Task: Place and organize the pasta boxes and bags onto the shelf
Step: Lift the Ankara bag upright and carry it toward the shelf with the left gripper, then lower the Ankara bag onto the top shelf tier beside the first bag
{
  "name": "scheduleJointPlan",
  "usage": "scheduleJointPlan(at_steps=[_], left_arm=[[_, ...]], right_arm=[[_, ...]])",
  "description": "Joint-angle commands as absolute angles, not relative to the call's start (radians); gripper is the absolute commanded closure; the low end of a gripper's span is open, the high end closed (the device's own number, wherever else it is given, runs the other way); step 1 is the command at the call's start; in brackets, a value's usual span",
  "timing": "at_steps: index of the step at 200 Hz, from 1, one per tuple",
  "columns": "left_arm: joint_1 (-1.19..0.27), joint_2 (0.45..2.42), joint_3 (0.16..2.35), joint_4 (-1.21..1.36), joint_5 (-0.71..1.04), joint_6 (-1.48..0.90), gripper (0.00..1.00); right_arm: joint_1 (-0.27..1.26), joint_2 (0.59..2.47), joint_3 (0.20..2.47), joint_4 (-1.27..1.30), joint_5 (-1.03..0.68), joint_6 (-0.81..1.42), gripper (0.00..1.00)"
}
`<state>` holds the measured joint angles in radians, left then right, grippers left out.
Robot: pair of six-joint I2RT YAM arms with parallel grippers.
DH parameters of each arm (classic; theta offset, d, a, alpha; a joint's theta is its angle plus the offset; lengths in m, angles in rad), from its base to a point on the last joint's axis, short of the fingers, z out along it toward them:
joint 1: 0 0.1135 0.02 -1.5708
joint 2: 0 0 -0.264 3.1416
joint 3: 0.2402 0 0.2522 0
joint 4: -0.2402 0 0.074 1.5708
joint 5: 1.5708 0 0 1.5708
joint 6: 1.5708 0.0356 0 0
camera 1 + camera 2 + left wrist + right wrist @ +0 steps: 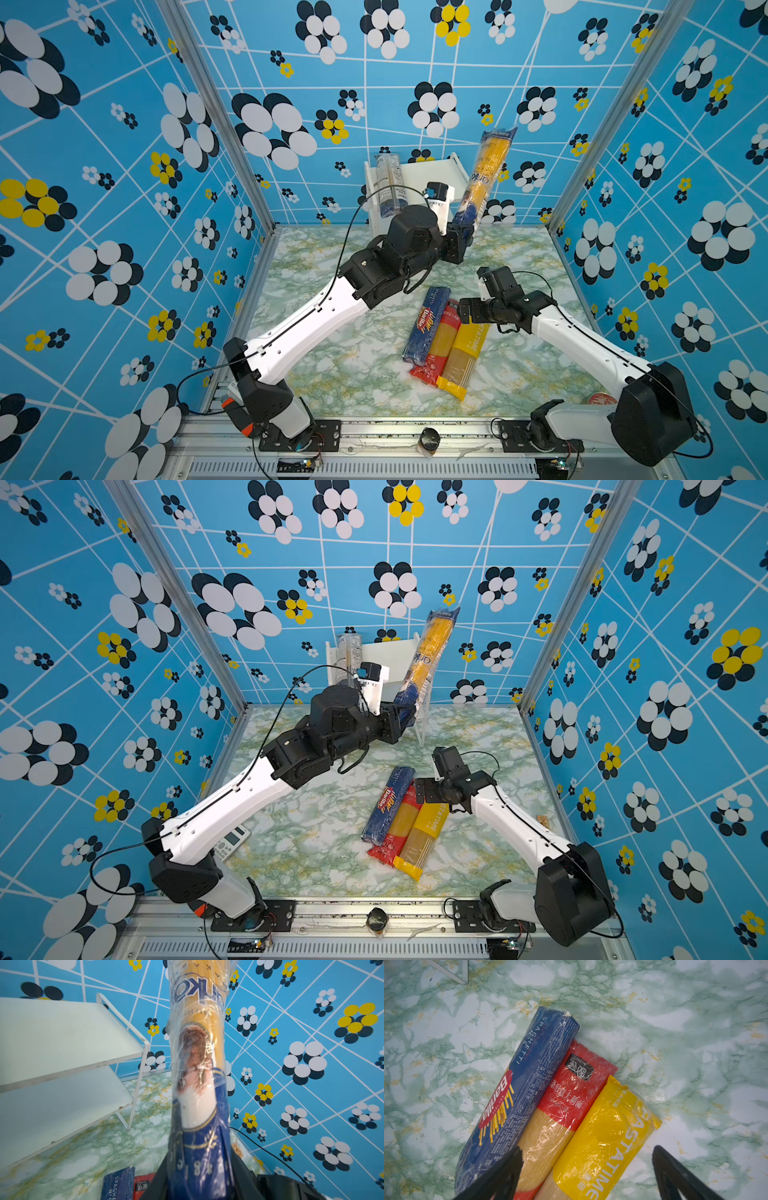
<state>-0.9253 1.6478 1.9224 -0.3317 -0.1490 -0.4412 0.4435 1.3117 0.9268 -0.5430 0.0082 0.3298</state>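
Left hand (464, 237) is clamped on the blue bottom end of a long spaghetti bag (490, 174). The bag sticks up tilted, just beside the right edge of the shelf (419, 174) at the back of the counter (332, 374), and is not on the shelf yet. It is held at one end only, so the long free end can swing or sag, and the slick wrap could slip out of the grip. Going in, the bag may clip the shelf's side rail or thin legs and shove the light rack. Hard to tell whether it already touches the rail. A clear bag (388, 187) lies on the shelf's left side, and a sloppy sweep could knock it off.

Right hand (464, 311) is open wide, hovering over the Barilla pack (512, 1095), red bag (571, 1093) and yellow bag (608, 1136). These lie tight side by side on the counter, so closing there could pinch two at once or scatter them. The two arms are near each other mid-counter, which is a collision risk.
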Motion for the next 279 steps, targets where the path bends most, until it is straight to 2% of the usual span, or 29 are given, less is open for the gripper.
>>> scheduleJointPlan(at_steps=[1, 47, 69, 133, 166, 195, 279], left_arm=[[-0.929, 1.711, 2.090, -0.118, -0.397, -0.348, 1.00], [-0.918, 1.997, 2.468, -0.203, -0.621, -0.246, 1.00], [-0.911, 2.096, 2.578, -0.214, -0.714, -0.227, 1.00], [-0.890, 2.152, 2.583, -0.221, -0.865, -0.240, 1.00], [-0.873, 2.138, 2.580, -0.296, -0.880, -0.286, 0.99], [-0.859, 2.117, 2.540, -0.324, -0.876, -0.326, 0.90], [-0.820, 2.118, 2.508, -0.398, -0.850, -0.415, 0.90]], right_arm=[[0.437, 1.295, 0.918, -0.546, -0.007, 0.344, 0.01], [0.437, 1.313, 0.922, -0.544, 0.013, 0.323, 0.01], [0.437, 1.311, 0.923, -0.540, 0.017, 0.323, 0.01], [0.437, 1.307, 0.922, -0.542, 0.023, 0.325, 0.01], [0.437, 1.312, 0.920, -0.533, 0.018, 0.334, 0.01], [0.436, 1.320, 0.920, -0.529, 0.014, 0.337, 0.01], [0.437, 1.338, 0.919, -0.519, 0.009, 0.341, 0.01]])
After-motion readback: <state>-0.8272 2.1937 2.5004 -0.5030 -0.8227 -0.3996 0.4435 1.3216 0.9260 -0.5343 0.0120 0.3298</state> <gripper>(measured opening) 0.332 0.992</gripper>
